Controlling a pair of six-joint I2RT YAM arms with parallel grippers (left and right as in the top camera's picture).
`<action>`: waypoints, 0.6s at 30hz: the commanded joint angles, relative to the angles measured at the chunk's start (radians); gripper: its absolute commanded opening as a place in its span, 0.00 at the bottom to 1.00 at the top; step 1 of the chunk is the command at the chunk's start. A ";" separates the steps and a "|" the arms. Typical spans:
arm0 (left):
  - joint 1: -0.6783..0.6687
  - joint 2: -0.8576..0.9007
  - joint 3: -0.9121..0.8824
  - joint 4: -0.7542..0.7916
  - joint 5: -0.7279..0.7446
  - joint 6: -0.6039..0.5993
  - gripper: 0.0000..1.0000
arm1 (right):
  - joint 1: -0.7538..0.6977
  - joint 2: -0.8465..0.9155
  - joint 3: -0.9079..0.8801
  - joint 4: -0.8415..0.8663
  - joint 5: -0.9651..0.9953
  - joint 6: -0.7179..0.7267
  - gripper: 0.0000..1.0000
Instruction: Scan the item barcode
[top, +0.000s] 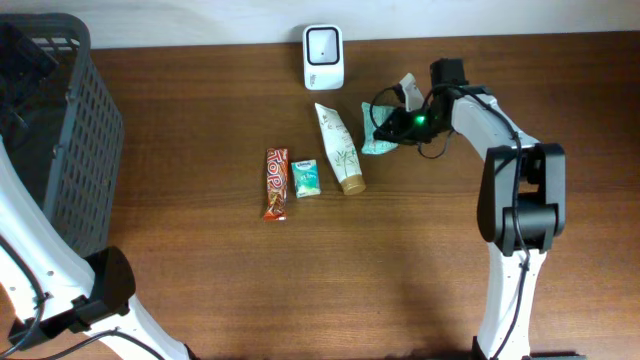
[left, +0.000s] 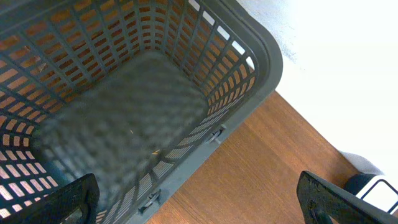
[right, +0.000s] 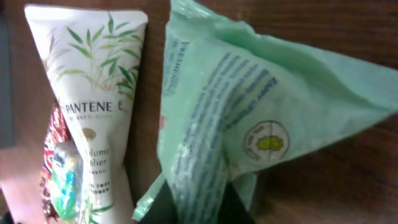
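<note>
Overhead: green packet (top: 377, 144) pinched near rear table (top: 200, 120) edge.

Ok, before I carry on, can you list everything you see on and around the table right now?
table: 1, brown wood, under everything
basket: 1, dark grey, left edge of the table
scanner: 1, white, back centre
tube: 1, white with leaf print and gold cap, in front of the scanner
snack bar: 1, red, left of the tube
small packet: 1, teal, between snack bar and tube
pouch: 1, pale green, right of the tube
left end effector: 1, black, open, over the basket
right end effector: 1, black, shut on the pouch
</note>
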 joint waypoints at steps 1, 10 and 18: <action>0.003 -0.015 0.008 0.000 -0.008 -0.008 0.99 | 0.005 -0.010 0.115 -0.145 0.189 0.013 0.04; 0.003 -0.015 0.008 0.000 -0.008 -0.008 0.99 | 0.183 0.001 0.346 -0.616 1.383 0.377 0.04; 0.003 -0.015 0.008 0.000 -0.008 -0.008 0.99 | 0.294 0.065 0.238 -0.547 1.270 0.372 0.15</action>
